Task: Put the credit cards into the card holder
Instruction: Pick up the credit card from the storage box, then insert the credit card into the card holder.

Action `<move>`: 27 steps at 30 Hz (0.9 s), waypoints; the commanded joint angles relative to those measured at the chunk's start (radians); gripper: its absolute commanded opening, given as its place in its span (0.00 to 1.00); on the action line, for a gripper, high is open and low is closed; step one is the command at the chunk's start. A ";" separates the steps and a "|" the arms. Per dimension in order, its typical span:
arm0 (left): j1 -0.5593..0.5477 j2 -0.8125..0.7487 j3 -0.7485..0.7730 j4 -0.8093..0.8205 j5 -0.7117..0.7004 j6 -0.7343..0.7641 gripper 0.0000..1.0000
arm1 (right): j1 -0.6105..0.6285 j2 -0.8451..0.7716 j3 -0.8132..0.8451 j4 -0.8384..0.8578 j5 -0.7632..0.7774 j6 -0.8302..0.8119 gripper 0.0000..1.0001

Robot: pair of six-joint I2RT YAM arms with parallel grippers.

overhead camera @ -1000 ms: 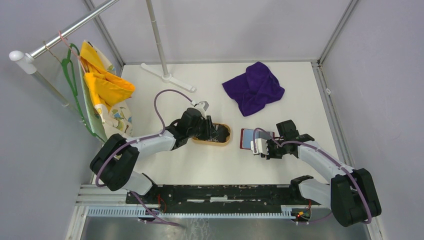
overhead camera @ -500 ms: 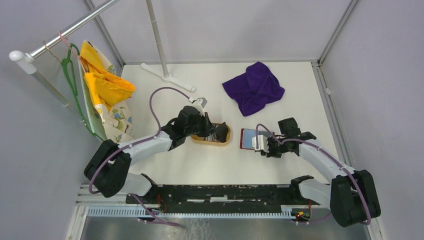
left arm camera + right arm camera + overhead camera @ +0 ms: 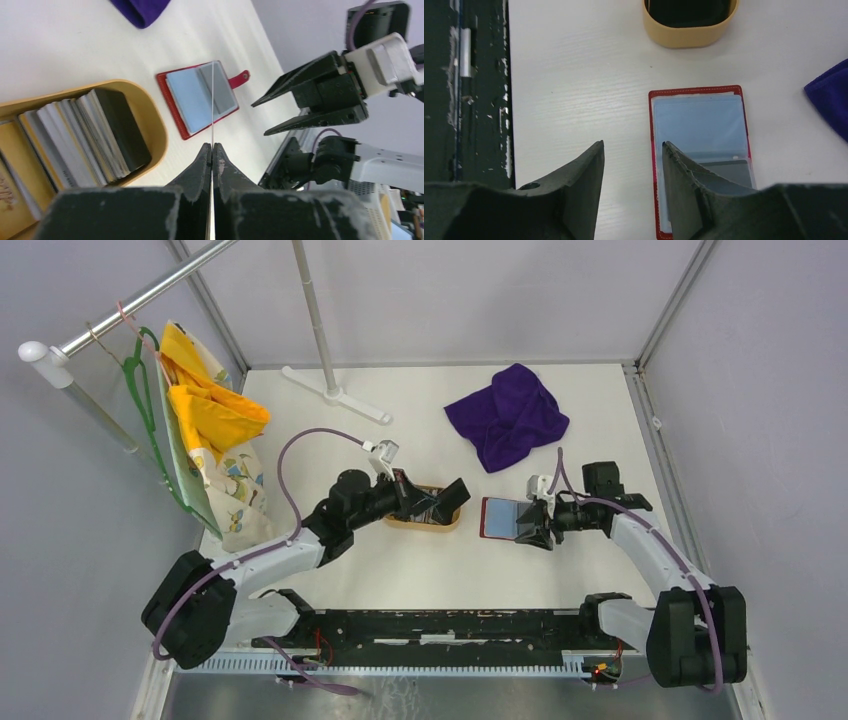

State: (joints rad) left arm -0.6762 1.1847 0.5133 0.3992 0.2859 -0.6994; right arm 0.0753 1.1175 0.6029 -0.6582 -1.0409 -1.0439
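- The white table (image 3: 400, 565) has bare surface between tray and holder, so I judge I should carry the card across low and level.
- The oval tan wooden tray (image 3: 159, 131) sits beside the holder but apart from it. The grey, white and black plastic credit cards (image 3: 85, 140) stand packed on edge inside it.
- The red leather-like folding card holder (image 3: 696, 91) lies open and flat on the table with its bluish clear sleeves up. Its snap tab (image 3: 241, 77) points away from the tray, and 1 dark card seems to sit in a pocket already.
- My right gripper (image 3: 631, 192) hovers over 1 end of the holder, jaws apart and empty. I judge it should take the card from my left gripper.
- My left gripper (image 3: 212, 148) is clenched on 1 thin card (image 3: 212, 100), seen edge-on above the tray. I should square its edge to the pocket mouth before sliding.
- Writing: only dark script strokes on a tan card (image 3: 10, 200), cut off and unreadable. No brand shows.
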 commanded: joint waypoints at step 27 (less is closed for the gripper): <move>-0.243 0.265 0.071 0.697 -0.106 -0.143 0.02 | -0.108 0.324 0.313 -0.400 -0.503 -0.088 0.64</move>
State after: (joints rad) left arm -0.9123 1.4567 0.5446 1.0046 0.2066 -0.8265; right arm -0.0193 1.4178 0.8459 -0.8082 -1.4757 -0.9318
